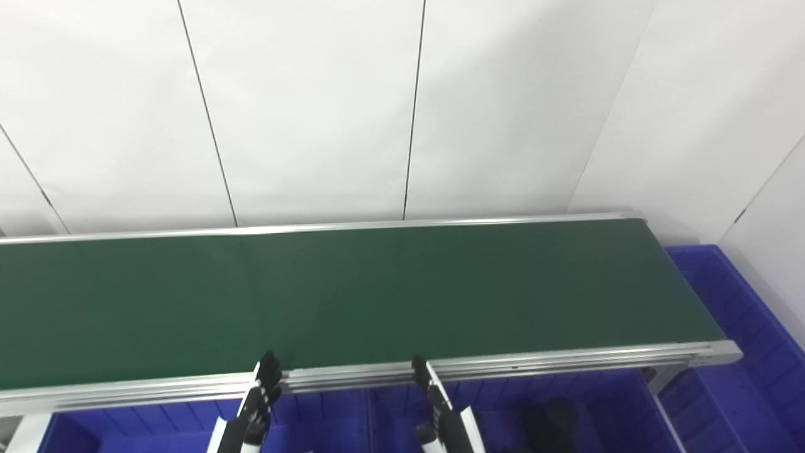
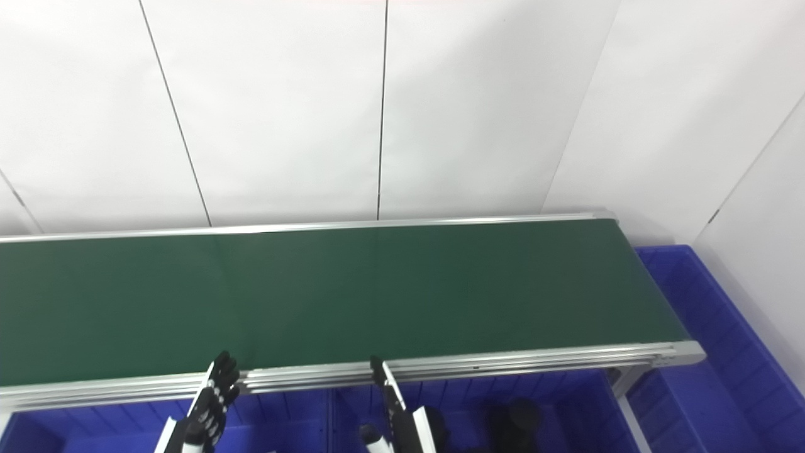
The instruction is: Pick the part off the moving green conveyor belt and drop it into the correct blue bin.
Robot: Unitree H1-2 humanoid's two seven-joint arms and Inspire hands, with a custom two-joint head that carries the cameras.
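Black are my fingers, and both my hands wait low down, just by the near rail (image 1: 352, 377) of the belt (image 1: 352, 296). My left hand (image 1: 261, 396) points up with its fingers apart and holds nothing. My right hand (image 1: 437, 409) stands on its edge. Its fingers look straight and I see nothing in them, so I think it is open too.

Past my hands the green belt runs from side to side. I see no part on it at all. It has not come yet, or it is out of sight.

Under the rail sit blue bins. One bin (image 1: 126, 428) is below my left hand. In the next bin (image 1: 604, 402), just right of my right hand, lie some dark things (image 1: 553, 421). I cannot tell what they are. One more bin (image 1: 748, 327) sits past the right end of the belt, by the white wall (image 1: 402, 107).

What could go wrong? The belt moves, so a part could slip past my hands before I grab it and fall off the end into that far bin. My hands sit so low that they could also bump the rail when I lift them. And I might pick the wrong bin, since they all look the same.
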